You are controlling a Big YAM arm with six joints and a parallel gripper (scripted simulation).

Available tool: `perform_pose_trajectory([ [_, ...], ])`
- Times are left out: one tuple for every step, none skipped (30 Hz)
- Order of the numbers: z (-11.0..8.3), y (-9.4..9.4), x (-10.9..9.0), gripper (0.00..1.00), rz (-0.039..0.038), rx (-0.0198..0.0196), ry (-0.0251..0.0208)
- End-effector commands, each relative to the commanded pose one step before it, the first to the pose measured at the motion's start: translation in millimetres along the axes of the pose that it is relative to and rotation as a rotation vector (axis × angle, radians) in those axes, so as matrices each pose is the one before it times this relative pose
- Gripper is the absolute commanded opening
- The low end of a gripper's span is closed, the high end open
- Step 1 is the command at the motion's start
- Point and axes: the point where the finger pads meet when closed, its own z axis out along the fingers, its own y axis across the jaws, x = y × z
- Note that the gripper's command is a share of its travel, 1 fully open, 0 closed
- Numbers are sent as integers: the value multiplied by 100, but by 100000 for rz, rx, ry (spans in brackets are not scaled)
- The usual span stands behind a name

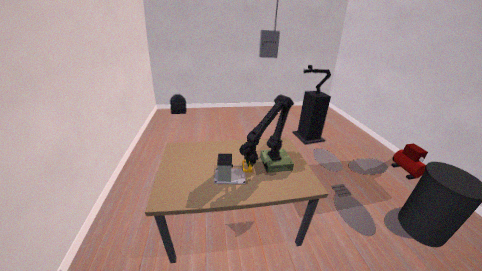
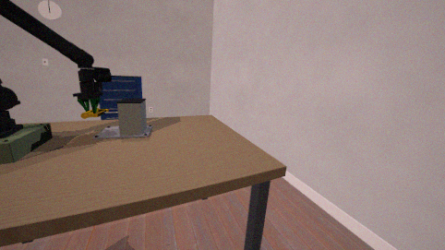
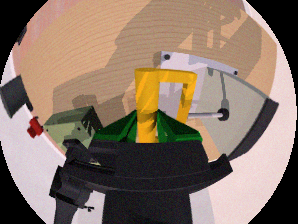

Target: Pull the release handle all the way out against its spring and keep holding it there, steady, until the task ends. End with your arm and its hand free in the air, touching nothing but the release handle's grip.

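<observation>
The release handle's yellow grip (image 3: 160,99) sits between my green fingers. It also shows in the exterior view (image 2: 94,113) and in the top view (image 1: 247,166). My gripper (image 2: 89,105) is shut on this grip and hangs above the table. A thin rod (image 3: 212,115) runs from the grip to the grey housing block (image 2: 131,118) on its light base plate (image 1: 232,176). The grip stands a short way from the block, to its left in the exterior view. My arm rises from its green base (image 1: 276,160), then slopes down to the gripper.
The wooden table (image 1: 235,184) carries the block and the green arm base (image 2: 20,141). A blue board (image 2: 121,89) stands behind the block. On the floor are a dark cylinder (image 1: 440,203), a red object (image 1: 410,159) and a black pedestal with a second arm (image 1: 313,114).
</observation>
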Motion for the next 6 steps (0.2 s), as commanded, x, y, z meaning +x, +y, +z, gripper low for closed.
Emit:
perform_pose_trajectory([
  [287,1450,-312,0,-1558,-3641,91],
  [0,0,0,0,0,0,0],
  [0,0,0,0,0,0,0],
  [0,0,0,0,0,0,0],
  [0,0,0,0,0,0,0],
  [0,0,0,0,0,0,0],
])
